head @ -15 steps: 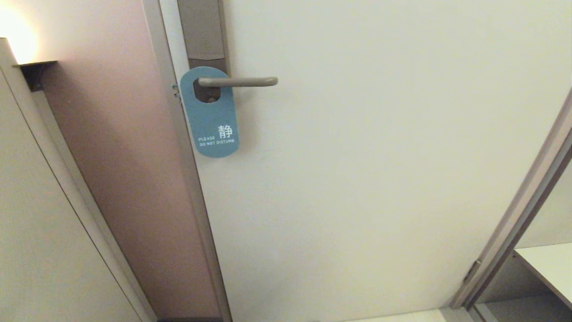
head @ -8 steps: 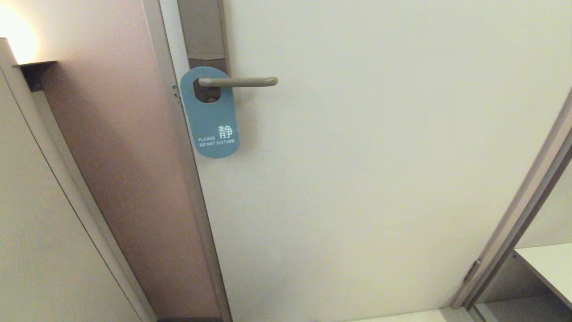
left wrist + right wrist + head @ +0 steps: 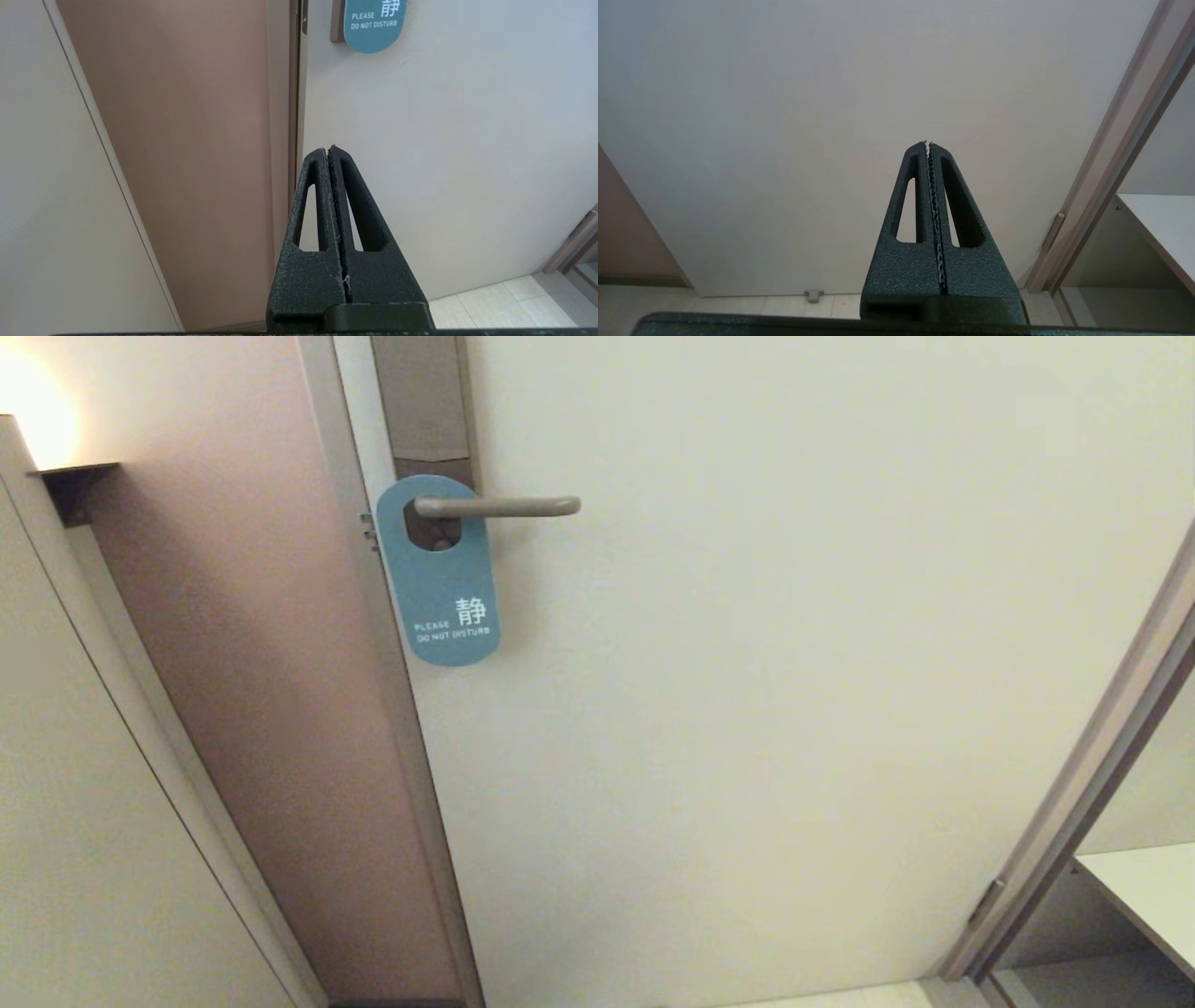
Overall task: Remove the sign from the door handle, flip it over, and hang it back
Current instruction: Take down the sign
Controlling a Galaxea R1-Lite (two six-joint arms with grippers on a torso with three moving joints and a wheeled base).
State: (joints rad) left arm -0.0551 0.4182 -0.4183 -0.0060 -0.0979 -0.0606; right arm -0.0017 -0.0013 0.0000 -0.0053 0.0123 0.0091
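Nearest to you, both pincers sit low and well back from the door, out of the head view. Your left pincer point(image 3: 330, 150) has its two black fingers pressed together with nothing between them; its tip lies in line with the door's latch edge, and the sign's lower end shows far beyond it. Your right pincer point(image 3: 928, 144) is likewise closed tight and empty, its toothed pads meeting, aimed at the plain face of the door point(image 3: 794, 709) with the grey door frame point(image 3: 1125, 154) off to its right.

Farther off, at floor level, pale tiles point(image 3: 504, 303) run along the foot of the door, and a small door stop point(image 3: 813, 294) sits by the door's bottom edge. A white shelf point(image 3: 1144, 887) shows beyond the frame on your right.

Farther still, up the door, the sign point(image 3: 441, 581) hangs on the door handle point(image 3: 499, 506), close in against the tall backplate point(image 3: 422, 401). Its long axis runs vertically: the oval hole is at the top with the lever passing through it, and the rounded lower end points down. The blue face with white "PLEASE DO NOT DISTURB" lettering faces you, reading upright. The handle's long axis is horizontal, its rounded free end pointing to your right, away from the door's latch edge.

To your left, a pinkish-brown wall point(image 3: 243, 663) and a glowing wall lamp point(image 3: 33, 415).
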